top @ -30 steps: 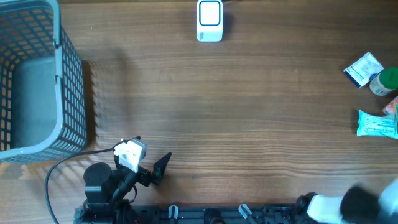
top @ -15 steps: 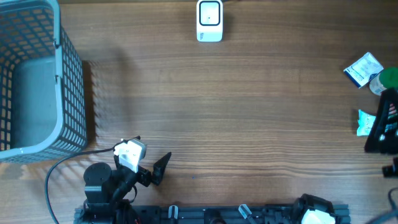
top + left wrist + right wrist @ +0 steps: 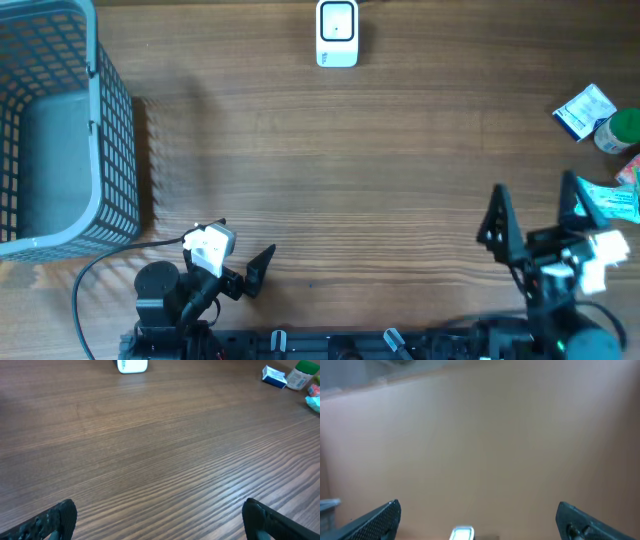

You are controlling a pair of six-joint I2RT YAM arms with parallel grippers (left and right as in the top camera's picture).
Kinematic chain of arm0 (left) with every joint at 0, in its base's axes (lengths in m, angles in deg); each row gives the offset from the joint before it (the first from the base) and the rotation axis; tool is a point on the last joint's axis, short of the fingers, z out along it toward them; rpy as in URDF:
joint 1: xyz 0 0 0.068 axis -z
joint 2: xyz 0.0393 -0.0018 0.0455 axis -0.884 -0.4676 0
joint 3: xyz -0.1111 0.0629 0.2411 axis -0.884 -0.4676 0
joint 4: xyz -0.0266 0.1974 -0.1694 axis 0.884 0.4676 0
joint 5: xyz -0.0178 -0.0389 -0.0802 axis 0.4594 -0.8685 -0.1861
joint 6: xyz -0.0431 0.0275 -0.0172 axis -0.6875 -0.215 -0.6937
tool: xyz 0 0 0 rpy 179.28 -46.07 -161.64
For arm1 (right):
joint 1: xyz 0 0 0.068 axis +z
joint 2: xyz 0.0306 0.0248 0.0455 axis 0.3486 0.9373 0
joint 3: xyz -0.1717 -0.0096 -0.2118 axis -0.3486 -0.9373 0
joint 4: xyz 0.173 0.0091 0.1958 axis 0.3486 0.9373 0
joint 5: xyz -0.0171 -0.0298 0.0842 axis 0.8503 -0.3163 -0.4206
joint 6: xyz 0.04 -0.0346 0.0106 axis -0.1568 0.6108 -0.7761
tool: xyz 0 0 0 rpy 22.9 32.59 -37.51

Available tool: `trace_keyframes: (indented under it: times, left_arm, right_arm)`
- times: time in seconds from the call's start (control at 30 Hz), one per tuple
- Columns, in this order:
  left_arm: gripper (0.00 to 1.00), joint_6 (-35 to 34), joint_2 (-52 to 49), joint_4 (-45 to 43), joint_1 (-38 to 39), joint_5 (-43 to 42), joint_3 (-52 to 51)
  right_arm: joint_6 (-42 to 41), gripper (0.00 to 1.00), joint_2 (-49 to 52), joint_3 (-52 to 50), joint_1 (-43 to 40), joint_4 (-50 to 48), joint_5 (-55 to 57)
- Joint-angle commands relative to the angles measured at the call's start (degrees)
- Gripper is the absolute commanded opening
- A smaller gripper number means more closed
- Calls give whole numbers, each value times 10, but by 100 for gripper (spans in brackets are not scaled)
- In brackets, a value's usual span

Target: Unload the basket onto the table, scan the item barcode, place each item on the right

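Note:
The white barcode scanner (image 3: 337, 33) stands at the table's far edge, centre; it also shows in the left wrist view (image 3: 132, 365) and low in the right wrist view (image 3: 462, 534). Items lie at the right edge: a blue-white packet (image 3: 585, 110), a green-capped bottle (image 3: 618, 131) and a teal packet (image 3: 610, 200). My right gripper (image 3: 533, 205) is open and empty at the front right, its fingers high above the table. My left gripper (image 3: 240, 247) is open and empty at the front left, far from the items.
A grey-blue mesh basket (image 3: 110, 130) fills the left side of the table. A black cable (image 3: 95, 275) loops beside the left arm's base. Something pink (image 3: 630, 172) shows at the right edge between the bottle and the teal packet.
The right arm has come in from the lower right corner and now holds its open fingers over the front right of the table. The left arm has not moved.

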Motion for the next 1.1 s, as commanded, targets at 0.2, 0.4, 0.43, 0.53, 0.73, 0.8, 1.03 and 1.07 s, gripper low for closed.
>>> trace_keyframes:
  times: [0.2, 0.4, 0.43, 0.53, 0.73, 0.8, 1.03, 1.07]
  left_arm:
    - [100, -2, 4, -2, 2, 0, -2]
    - [100, -2, 4, -2, 2, 0, -2]
    - [100, -2, 4, -2, 2, 0, -2]
    - [100, -2, 4, -2, 2, -1, -2]
    - [100, -2, 4, -2, 2, 0, -2]
    - [100, -2, 4, -2, 2, 0, -2]
    - [100, -2, 4, -2, 2, -1, -2]
    - [100, -2, 4, -2, 2, 0, -2]
  right_arm:
    - [-53, 100, -12, -175, 36, -2, 143]
    - [-81, 100, -9, -181, 36, 58, 134]
    - [-81, 100, -9, -181, 36, 58, 134]
    - [-81, 100, -9, -181, 36, 58, 134]
    - [-81, 100, -9, -181, 36, 58, 134]
    - [-81, 100, -9, -181, 36, 58, 134]
    - [-80, 100, -8, -181, 36, 58, 134]
    - [-81, 100, -8, -181, 36, 58, 134]
